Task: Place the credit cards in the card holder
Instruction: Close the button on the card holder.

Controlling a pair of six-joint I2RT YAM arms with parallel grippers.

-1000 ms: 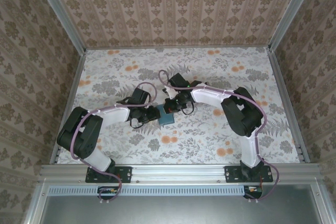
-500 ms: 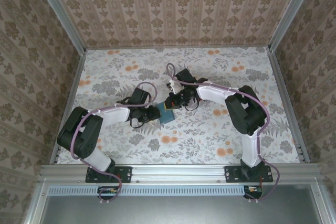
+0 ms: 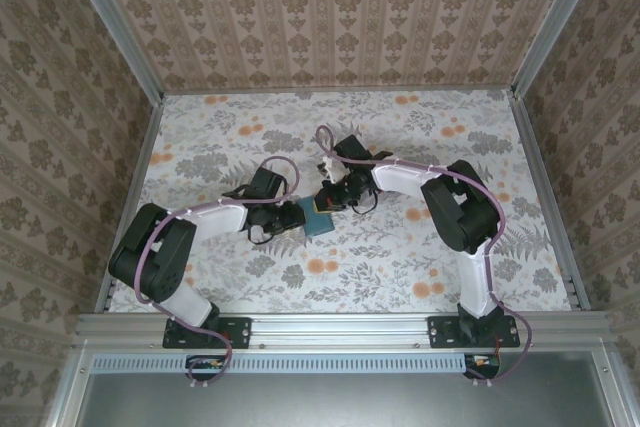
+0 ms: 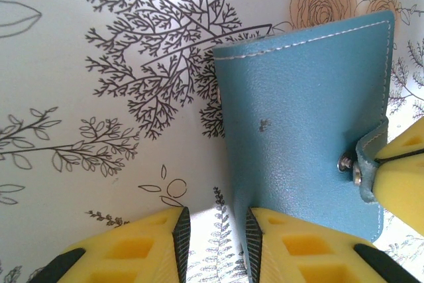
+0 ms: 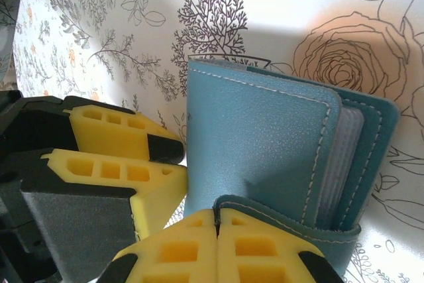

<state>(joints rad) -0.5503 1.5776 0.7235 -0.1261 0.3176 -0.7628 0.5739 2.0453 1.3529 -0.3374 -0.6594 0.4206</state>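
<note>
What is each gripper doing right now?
Left gripper: slightly open, empty, beside the card holder.
Right gripper: closed, pinching the card holder's strap.

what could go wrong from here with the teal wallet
1. The right gripper is shut on just the strap of the card holder. Pulling may drag or lift the whole holder instead of opening it.
2. The left gripper sits open at the holder's edge, not clamped on it, so it may not hold it down.
3. Edges of clear plastic sleeves show at the open side. Tilting could let them fan out.
</note>
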